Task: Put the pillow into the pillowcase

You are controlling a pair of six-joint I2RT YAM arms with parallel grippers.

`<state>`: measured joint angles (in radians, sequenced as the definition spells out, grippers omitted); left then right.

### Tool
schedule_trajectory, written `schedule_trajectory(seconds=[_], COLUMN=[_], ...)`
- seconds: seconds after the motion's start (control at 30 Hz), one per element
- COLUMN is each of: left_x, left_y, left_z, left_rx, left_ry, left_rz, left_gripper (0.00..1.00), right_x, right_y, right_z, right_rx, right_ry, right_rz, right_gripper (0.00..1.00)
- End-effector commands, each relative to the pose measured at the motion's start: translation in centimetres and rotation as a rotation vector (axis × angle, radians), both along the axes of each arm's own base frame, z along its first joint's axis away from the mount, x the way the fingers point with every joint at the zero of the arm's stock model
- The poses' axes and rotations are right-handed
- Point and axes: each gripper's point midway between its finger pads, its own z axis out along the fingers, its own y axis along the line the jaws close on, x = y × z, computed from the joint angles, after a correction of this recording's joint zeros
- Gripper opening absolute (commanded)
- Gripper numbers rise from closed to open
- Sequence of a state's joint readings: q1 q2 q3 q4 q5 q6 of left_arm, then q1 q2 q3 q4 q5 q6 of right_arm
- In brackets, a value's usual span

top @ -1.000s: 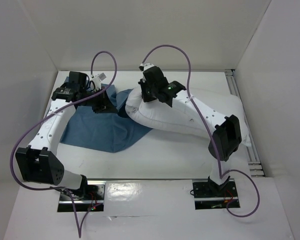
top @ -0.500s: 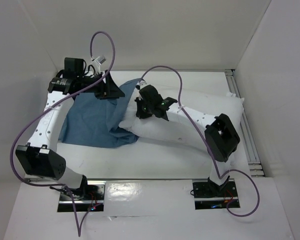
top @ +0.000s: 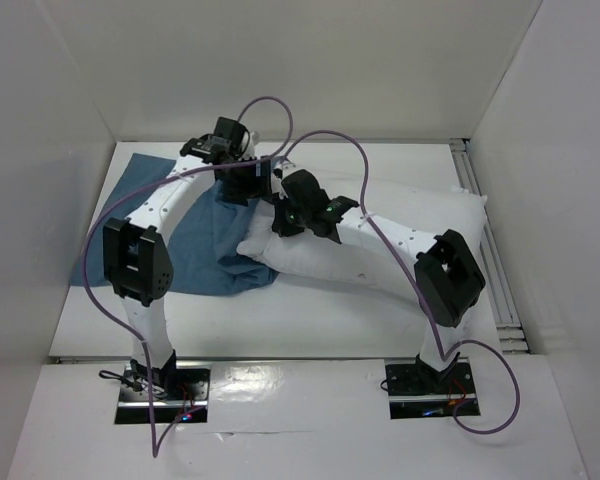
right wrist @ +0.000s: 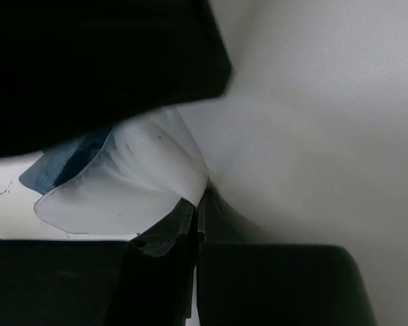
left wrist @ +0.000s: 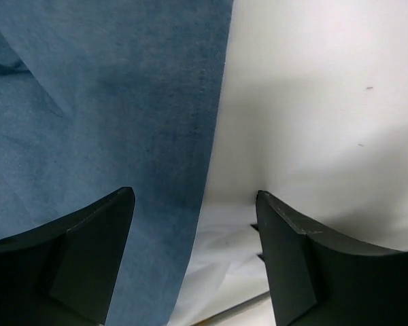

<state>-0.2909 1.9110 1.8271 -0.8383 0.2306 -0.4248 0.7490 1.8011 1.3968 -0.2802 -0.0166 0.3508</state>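
Observation:
The dusty-blue pillowcase [top: 195,250] lies wrinkled and flat on the left half of the table, its right edge against the white pillow [top: 420,205]. My left gripper [top: 248,188] hovers open over that seam. In the left wrist view its gripper [left wrist: 196,204] has blue pillowcase [left wrist: 109,102] under the left finger, white pillow [left wrist: 313,88] under the right, and nothing between them. My right gripper [top: 285,222] is at the pillow's left end. In its wrist view the gripper [right wrist: 200,200] is shut on a pinched fold of pillow [right wrist: 313,102], and a strip of pillowcase [right wrist: 61,163] shows behind.
White enclosure walls close in the table on the left, back and right. An aluminium rail [top: 485,230] runs along the right edge. Purple cables [top: 325,135] loop above both wrists. The left arm's black body [right wrist: 88,68] fills the top of the right wrist view, close to my right gripper.
My left gripper opened, let go of the pillowcase and swung right to the pillow's left end. The pillowcase dropped flatter. The right gripper drew the pillow's end downward and stays shut on it.

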Motion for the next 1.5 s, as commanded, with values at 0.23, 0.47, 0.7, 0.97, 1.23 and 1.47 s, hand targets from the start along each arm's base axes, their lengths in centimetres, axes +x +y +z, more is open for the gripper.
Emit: schedule_trajectory(seconds=[0.23,0.47,0.7,0.97,1.23,1.47], left_x=[1.6,2.4,3.3,0.9,-3.8,-1.0], left_y=[1.8,0.7,-1.4,-4.6,-7.2,-7.8], left_z=[-0.2,1.0,6.6,15.9,19.9,15.2], left_rx=[0.184,0.136,0.006,-0.309,-0.519,-0.516], left_ry=[-0.05,-0.068,-0.159,-0.256,-0.205,-0.103], left_rz=[0.098,0.064,0.042,-0.111,-0.296,-0.278], left_gripper=[0.38,0.0,0.0,0.0,0.0,0.0], right_x=[-0.5,-1.1,-2.0,-4.5,-6.7,0.8], right_y=[-2.4,-2.7,-2.6,-2.9,-2.9,-5.6], right_z=[0.4,1.2,2.2,3.1,8.5,9.6], right_rx=[-0.057,-0.041,-0.01,-0.001,-0.037,-0.095], right_ry=[-0.007,-0.015,-0.049,-0.029,-0.09,-0.23], right_rz=[-0.016,-0.008,0.048,0.095,0.087,-0.119], right_gripper=[0.0,0.0,0.0,0.0,0.0,0.0])
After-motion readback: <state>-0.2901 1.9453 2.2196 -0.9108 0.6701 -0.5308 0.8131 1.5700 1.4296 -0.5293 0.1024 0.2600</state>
